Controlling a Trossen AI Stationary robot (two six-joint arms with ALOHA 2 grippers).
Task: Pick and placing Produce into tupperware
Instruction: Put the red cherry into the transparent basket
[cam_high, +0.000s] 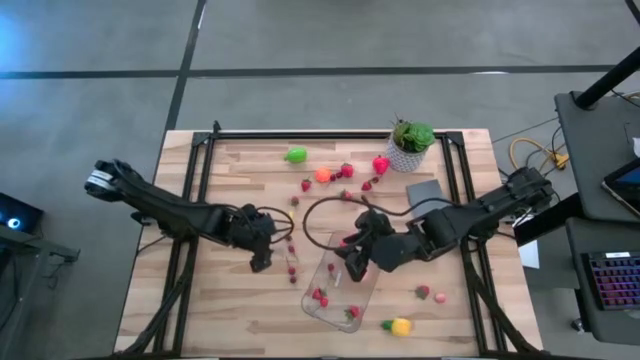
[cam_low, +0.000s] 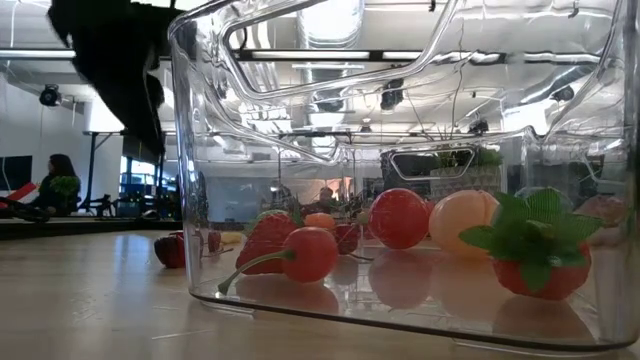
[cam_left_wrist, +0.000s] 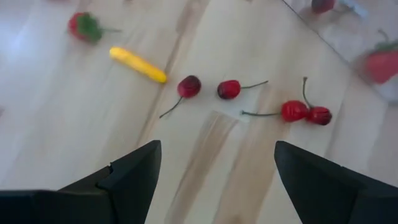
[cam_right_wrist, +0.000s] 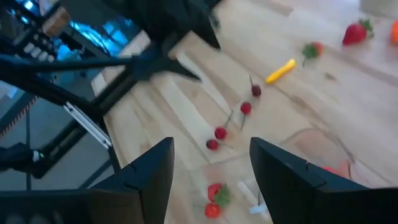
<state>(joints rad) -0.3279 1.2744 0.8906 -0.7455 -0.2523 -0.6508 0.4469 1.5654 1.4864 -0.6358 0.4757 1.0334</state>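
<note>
The right gripper (cam_high: 352, 262) hangs over the far end of the tupperware (cam_high: 338, 290), with its jaws apart and nothing between them; in its wrist view a red strawberry (cam_right_wrist: 216, 193) lies below the gap. The left gripper (cam_high: 262, 262) is moving just beside the container on its left side, above the tabletop (cam_high: 220, 320), jaws wide apart and empty. Ahead of its fingers (cam_left_wrist: 130, 177) lie loose cherries (cam_left_wrist: 188, 86) with thin stems and a small yellow piece (cam_left_wrist: 138, 64), all on bare wood. Inside the clear container the low view shows a cherry (cam_low: 309, 253), a red round piece (cam_low: 399, 217), a pale orange one (cam_low: 462, 218) and a strawberry with green leaves (cam_low: 535, 262). Farther out, more produce is scattered on the far half of the tabletop: a light green piece (cam_high: 296, 155), an orange piece (cam_high: 322, 175) and a red strawberry (cam_high: 380, 165). A potted plant (cam_high: 411, 141) and a grey slab (cam_high: 424, 189) stand behind the right arm. A yellow and green piece (cam_high: 398, 325) lies near the front edge. I can read no writing.
</note>
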